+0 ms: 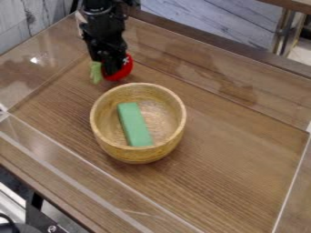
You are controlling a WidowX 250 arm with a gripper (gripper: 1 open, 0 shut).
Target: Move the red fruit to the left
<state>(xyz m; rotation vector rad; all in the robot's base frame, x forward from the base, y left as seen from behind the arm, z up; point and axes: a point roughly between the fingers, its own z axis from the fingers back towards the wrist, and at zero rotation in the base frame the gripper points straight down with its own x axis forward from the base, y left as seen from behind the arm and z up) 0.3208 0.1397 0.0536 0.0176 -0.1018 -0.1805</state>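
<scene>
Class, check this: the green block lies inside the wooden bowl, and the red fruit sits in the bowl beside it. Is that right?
Not quite. The green block does lie inside the wooden bowl, but the red fruit is outside it, held in the gripper beyond the bowl's far rim. The camera view shows this.

black arm [97,18] with boxy black gripper [107,62].

Centre: a wooden bowl [137,121] with a green block [133,124] lying inside, the chief obstacle on the table [231,182].
Upper left: the gripper [111,64] and red fruit [115,65] fill the gap just behind the bowl's rim.
Edges: clear walls [25,86] bound the table (left, front, right).
Free room: bare wood right of the bowl, in front of it, and along the left wall.
</scene>
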